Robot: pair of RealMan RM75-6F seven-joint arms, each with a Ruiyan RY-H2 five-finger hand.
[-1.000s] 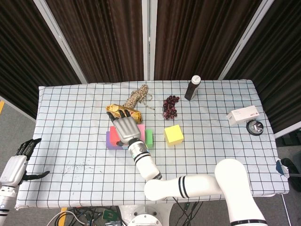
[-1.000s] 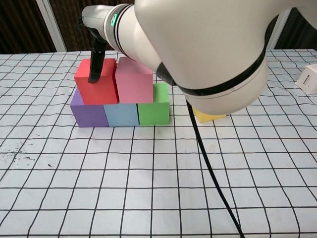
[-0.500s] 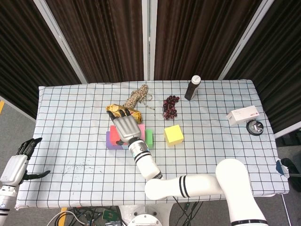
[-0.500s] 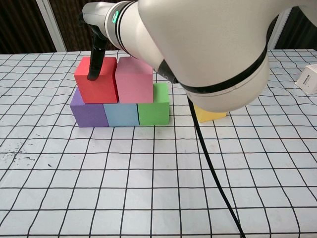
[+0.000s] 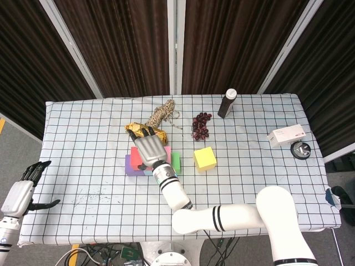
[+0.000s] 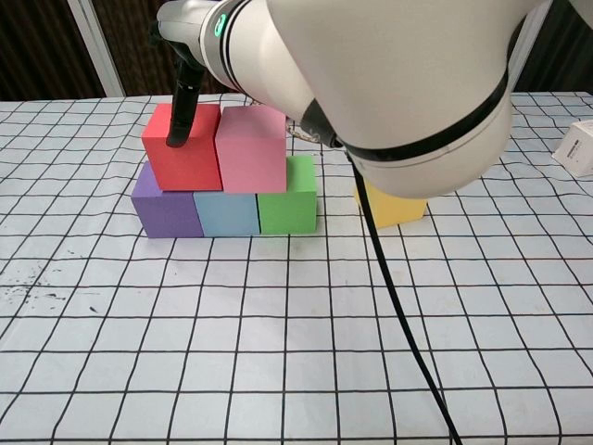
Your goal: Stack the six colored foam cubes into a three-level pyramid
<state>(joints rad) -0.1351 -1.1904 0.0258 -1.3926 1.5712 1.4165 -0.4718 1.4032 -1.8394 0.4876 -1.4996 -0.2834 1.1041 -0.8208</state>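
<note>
Six foam cubes counted. Three in a bottom row, touching side by side: purple cube [image 6: 168,206], blue cube [image 6: 227,213], green cube [image 6: 288,197]. Two on the second level: red cube [image 6: 182,148] over purple and blue, pink cube [image 6: 250,148] over blue and green, the pair touching. One yellow cube [image 5: 204,158] alone on the bench [image 5: 83,166], well to the right of the right hand, apart from the stack and not yet on top.

Right hand [image 5: 148,147]: flat, fingers spread and extended, holding the red cube, lying over the red and pink cubes in the head view. Chest view shows one dark fingertip [image 6: 178,139] touching the red cube's top near its front edge. The stack sits directly under this hand; green cube just beyond its right side.

Left hand [image 5: 22,191]: at the bench's left edge, far from the cubes, thumb out to the side, nothing in it.

Other items, one each, beyond the right hand's fingertips or to its right: gold wrapped packet [image 5: 136,128] touching the fingertips in the head view, coil of twine [image 5: 162,115], bunch of dark grapes [image 5: 201,125], dark bottle [image 5: 227,103], white box [image 5: 286,136], small round black object [image 5: 301,150].
</note>
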